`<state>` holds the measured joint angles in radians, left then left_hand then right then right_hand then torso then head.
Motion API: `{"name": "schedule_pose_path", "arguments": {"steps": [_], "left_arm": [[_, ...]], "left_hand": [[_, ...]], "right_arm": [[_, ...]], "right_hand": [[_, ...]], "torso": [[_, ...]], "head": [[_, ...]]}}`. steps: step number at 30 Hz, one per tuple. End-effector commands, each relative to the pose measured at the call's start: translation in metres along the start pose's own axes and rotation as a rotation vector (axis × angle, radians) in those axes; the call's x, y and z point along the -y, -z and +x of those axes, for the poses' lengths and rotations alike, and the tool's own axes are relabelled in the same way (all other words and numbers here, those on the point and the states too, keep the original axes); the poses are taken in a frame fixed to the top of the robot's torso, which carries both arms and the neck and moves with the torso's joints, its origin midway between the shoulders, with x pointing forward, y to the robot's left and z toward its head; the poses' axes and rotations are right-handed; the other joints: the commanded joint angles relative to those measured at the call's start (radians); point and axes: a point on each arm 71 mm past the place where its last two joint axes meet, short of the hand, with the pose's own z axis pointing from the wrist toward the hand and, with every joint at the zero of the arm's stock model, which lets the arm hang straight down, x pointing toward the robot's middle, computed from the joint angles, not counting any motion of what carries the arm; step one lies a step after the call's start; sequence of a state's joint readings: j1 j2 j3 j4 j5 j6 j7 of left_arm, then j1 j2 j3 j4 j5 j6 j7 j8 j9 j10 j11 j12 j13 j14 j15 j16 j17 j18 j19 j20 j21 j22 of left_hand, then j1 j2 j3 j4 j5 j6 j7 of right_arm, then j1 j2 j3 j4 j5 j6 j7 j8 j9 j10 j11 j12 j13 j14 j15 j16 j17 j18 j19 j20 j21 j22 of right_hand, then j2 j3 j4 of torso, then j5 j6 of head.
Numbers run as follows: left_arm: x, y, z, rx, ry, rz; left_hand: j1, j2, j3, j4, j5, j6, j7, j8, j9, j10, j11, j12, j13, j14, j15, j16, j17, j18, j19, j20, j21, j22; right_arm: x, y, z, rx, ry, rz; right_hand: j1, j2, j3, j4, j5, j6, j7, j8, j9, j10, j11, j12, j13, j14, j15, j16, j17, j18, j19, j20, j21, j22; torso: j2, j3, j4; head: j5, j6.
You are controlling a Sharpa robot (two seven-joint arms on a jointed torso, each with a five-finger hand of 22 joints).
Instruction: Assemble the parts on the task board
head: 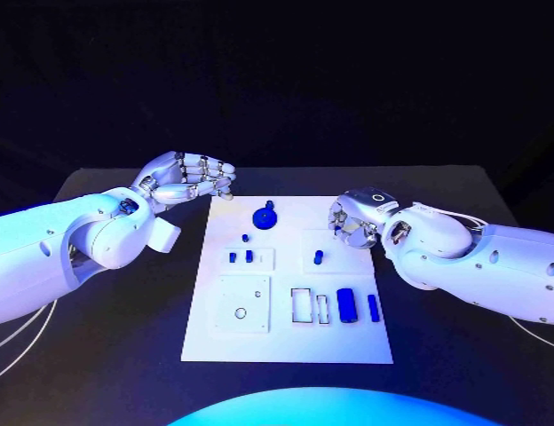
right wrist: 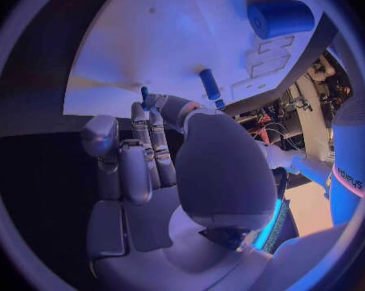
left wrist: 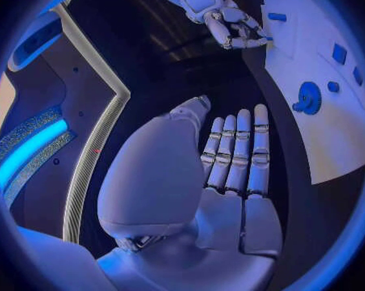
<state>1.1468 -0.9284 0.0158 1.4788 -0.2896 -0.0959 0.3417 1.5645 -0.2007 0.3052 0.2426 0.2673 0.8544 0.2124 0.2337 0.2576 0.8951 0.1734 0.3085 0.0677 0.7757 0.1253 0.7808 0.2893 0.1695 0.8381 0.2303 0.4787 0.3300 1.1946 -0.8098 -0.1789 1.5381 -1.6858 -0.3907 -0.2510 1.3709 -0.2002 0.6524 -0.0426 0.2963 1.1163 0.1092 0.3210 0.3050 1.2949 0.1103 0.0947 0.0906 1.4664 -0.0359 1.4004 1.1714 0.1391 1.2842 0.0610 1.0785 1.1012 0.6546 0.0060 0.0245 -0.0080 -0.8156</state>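
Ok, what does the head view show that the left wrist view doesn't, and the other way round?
Head view alone: the whole task board, with the large blue cylinder and the slim blue peg lying near its right edge.

Left wrist view alone: the left hand from behind its palm, fingers straight, side by side and holding nothing.

Both: the blue gear on the board, and the right hand at the board's edge, fingers curled.

right hand (head: 354, 217) fingers' grip hidden, task board (right wrist: 174, 39) cut by rim
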Motion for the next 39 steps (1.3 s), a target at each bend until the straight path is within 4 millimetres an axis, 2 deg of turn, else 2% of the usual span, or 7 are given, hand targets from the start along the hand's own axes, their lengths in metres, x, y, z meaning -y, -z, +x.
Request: {"name": "schedule_pose_path", "arguments": {"steps": [1,7,17,23,29,34,39], "left_arm": [[0.002,-0.001,0.002,-0.012,0.002,0.014],[0.001,-0.001,0.002,-0.009,0.002,0.013],[0.002,-0.002,0.001,0.02,0.001,0.019],[0.002,-0.004,0.002,0.032,0.005,0.021],[0.0,-0.007,0.002,0.054,0.026,0.019],[-0.001,-0.009,0.001,0.064,0.042,0.015],[-0.003,-0.013,0.002,0.066,0.047,0.012]], "left_hand": [[0.008,0.0,0.006,0.002,0.004,0.0,0.006,-0.002,-0.002,-0.005,0.001,-0.004,-0.001,0.004,0.002,0.002,-0.001,0.01,0.006,-0.002,-0.004,0.0],[0.008,-0.001,0.007,0.002,0.003,0.0,0.006,-0.002,-0.002,-0.006,0.002,-0.005,-0.001,0.004,0.002,0.001,-0.001,0.01,0.006,-0.002,-0.004,0.0],[0.009,0.0,0.01,0.002,0.004,0.001,0.005,-0.001,-0.002,-0.006,0.001,-0.005,-0.001,0.004,0.002,0.001,-0.002,0.01,0.006,-0.003,-0.004,0.001],[0.009,-0.001,0.01,0.002,0.004,0.001,0.005,-0.001,-0.002,-0.006,0.001,-0.005,-0.001,0.005,0.002,0.001,-0.002,0.01,0.006,-0.003,-0.003,0.001],[0.009,0.0,0.012,0.002,0.004,0.004,0.006,0.0,-0.002,-0.005,0.001,-0.005,-0.001,0.006,0.002,0.001,-0.002,0.01,0.007,-0.003,-0.003,0.001],[0.008,-0.001,0.014,0.003,0.003,0.006,0.006,0.002,-0.002,-0.003,0.001,-0.004,0.0,0.007,0.002,0.002,-0.002,0.01,0.007,-0.003,-0.002,0.002],[0.007,-0.001,0.014,0.003,0.003,0.006,0.007,0.002,-0.002,-0.002,0.001,-0.004,0.0,0.008,0.002,0.002,-0.002,0.01,0.007,-0.004,-0.002,0.002]], "right_arm": [[-0.001,0.002,-0.004,0.004,-0.046,-0.018],[-0.007,0.01,-0.01,0.012,-0.073,-0.045],[-0.049,0.019,-0.02,0.118,-0.178,-0.169],[-0.076,0.016,-0.015,0.126,-0.227,-0.236],[-0.093,0.008,-0.002,0.101,-0.25,-0.267],[-0.108,0.004,0.013,0.064,-0.271,-0.289],[-0.12,0.001,0.026,0.027,-0.279,-0.307]], "right_hand": [[-0.004,0.004,0.009,-0.002,0.003,0.004,0.002,0.006,0.002,0.083,-0.074,0.005,0.039,0.038,-0.005,0.003,0.0,-0.018,0.006,0.0,0.003,0.002],[-0.005,0.004,0.01,-0.003,0.003,0.004,0.002,0.006,0.002,0.083,-0.074,0.004,0.039,0.038,-0.005,0.004,0.002,-0.018,0.005,0.0,0.002,0.001],[-0.005,0.005,0.012,-0.003,0.003,0.003,0.002,0.006,0.003,0.082,-0.074,0.003,0.04,0.038,-0.005,0.005,0.004,-0.017,0.003,0.0,-0.001,-0.001],[-0.005,0.006,0.016,-0.004,0.003,0.0,0.003,0.005,0.005,0.081,-0.073,0.001,0.041,0.037,-0.005,0.004,0.0,-0.017,0.0,0.0,-0.003,-0.002],[-0.005,0.006,0.018,-0.005,0.003,-0.001,0.003,0.005,0.006,0.08,-0.073,0.0,0.041,0.037,-0.005,0.003,-0.003,-0.016,-0.002,0.0,-0.005,-0.003],[-0.005,0.007,0.019,-0.005,0.003,-0.002,0.003,0.005,0.006,0.08,-0.072,0.0,0.042,0.037,-0.005,0.002,-0.003,-0.016,-0.002,0.0,-0.005,-0.003],[-0.005,0.007,0.02,-0.006,0.003,-0.003,0.004,0.004,0.007,0.079,-0.072,-0.001,0.042,0.036,-0.004,0.001,-0.007,-0.015,-0.005,0.0,-0.01,-0.008]], "torso": [[0.0,-0.0002,-0.0001],[0.001,-0.0005,0.0002],[-0.002,-0.0015,-0.0002],[-0.003,-0.0045,0.0001],[-0.007,-0.0024,0.0006],[-0.009,-0.0031,0.0011],[-0.01,-0.001,0.0016]], "head": [[0.001,0.001],[0.002,0.001],[0.031,-0.005],[0.068,-0.014],[0.107,-0.021],[0.141,-0.035],[0.172,-0.048]]}}
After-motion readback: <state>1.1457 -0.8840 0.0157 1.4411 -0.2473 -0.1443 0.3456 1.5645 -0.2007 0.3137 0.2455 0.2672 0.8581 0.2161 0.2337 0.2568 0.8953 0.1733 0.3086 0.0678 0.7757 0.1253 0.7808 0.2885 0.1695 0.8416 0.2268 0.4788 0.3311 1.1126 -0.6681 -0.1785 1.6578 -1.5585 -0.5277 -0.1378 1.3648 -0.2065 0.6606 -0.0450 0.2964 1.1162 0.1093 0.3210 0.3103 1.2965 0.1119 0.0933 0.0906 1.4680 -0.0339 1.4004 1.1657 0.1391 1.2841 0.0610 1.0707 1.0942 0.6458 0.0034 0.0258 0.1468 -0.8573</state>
